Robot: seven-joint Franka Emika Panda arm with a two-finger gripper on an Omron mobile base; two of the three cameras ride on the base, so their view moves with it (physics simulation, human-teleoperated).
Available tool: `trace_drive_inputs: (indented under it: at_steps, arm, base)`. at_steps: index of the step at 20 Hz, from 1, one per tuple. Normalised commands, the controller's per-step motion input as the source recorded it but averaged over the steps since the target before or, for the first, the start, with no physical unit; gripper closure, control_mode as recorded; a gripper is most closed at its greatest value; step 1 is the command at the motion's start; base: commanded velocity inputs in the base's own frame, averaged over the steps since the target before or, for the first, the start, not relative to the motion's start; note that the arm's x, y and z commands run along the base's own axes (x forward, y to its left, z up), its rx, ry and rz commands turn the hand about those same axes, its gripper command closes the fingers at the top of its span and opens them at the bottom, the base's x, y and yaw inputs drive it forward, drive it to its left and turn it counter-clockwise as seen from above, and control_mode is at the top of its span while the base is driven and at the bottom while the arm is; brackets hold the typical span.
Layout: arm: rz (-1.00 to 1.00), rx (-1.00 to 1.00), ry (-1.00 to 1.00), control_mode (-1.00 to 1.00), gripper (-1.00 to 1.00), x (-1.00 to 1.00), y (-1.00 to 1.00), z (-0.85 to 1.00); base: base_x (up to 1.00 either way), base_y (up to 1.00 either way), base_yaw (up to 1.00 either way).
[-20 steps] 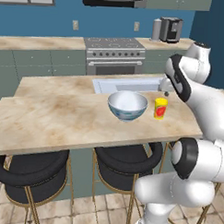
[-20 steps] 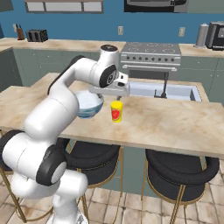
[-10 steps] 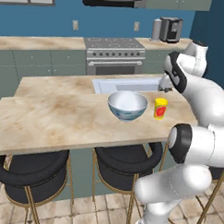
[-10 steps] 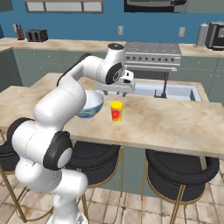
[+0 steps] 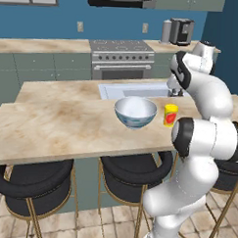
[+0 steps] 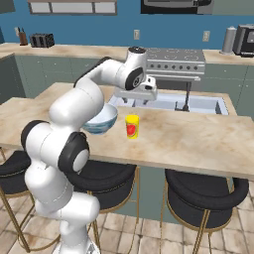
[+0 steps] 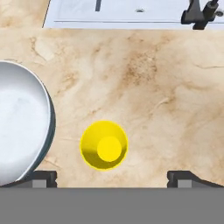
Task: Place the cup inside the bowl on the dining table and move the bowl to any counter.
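The small yellow cup (image 5: 170,115) (image 6: 132,126) (image 7: 104,145) stands upright on the dining table (image 5: 52,123), just right of the bowl (image 5: 135,112) (image 6: 101,119) (image 7: 19,144). The bowl is white inside, pale blue outside, and holds nothing. My gripper (image 5: 175,91) (image 6: 133,102) (image 7: 111,178) hangs open above the table, pointing down, a little beyond the cup toward the sink. In the hand view the cup lies between and slightly ahead of the two fingertips (image 7: 43,178), which touch nothing.
A sink (image 5: 142,90) (image 7: 131,13) with a dark faucet (image 6: 187,96) (image 7: 199,13) is set into the table behind the cup. Black stools (image 5: 35,178) (image 6: 201,191) stand along the near edge. The counter (image 5: 41,45) and a stove (image 5: 121,57) run along the back wall.
The arm has swung its elbow round and the hand has shifted slightly toward the sink side above the cup. Cup and bowl stay put; the jaws stay open.
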Motion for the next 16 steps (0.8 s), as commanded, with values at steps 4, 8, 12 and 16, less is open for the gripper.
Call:
trace_drive_inputs:
  at_steps: [4, 8, 12, 16]
  arm:
    - [0.0, 0.0, 0.0, -1.0, -1.0, 0.0, 0.0, 0.0]
    - [0.0, 0.0, 0.05, -1.0, -1.0, 0.0, 0.0, -0.14]
    - [0.0, 0.0, 0.06, -1.0, -1.0, 0.0, 0.0, -0.22]
    - [0.0, 0.0, 0.03, -1.0, -1.0, 0.0, 0.0, -0.19]
  base:
    - [0.0, 0.0, 0.0]
    - [0.0, 0.0, 0.0]
    - [0.0, 0.0, 0.0]
    - [0.0, 0.0, 0.0]
